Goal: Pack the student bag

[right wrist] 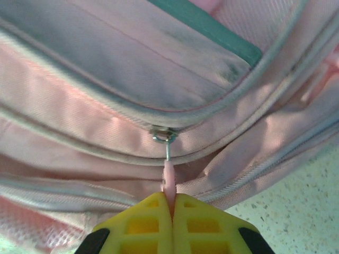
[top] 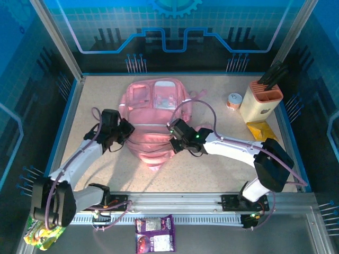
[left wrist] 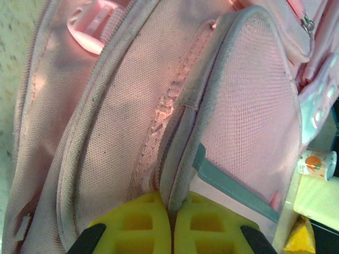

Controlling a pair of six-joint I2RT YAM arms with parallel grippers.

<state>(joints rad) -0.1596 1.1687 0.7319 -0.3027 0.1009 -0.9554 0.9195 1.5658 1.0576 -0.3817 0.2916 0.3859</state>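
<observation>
The student bag (top: 153, 119), a soft pink backpack, lies flat in the middle of the table. My left gripper (top: 127, 132) is at its left side. In the left wrist view this gripper (left wrist: 172, 205) is shut on a grey piped edge (left wrist: 183, 174) of the student bag (left wrist: 111, 132) beside an open zip. My right gripper (top: 172, 137) is at the bag's lower right. In the right wrist view this gripper (right wrist: 172, 198) is shut on the pink zipper pull (right wrist: 168, 180) that hangs from a metal slider (right wrist: 163, 135).
At the back right stand a beige holder with dark handles (top: 261, 100), a small cup (top: 233, 100) and a yellow packet (top: 261, 130). Snack packets (top: 154, 233) lie below the front rail, and a green-yellow one (top: 39, 234) at bottom left.
</observation>
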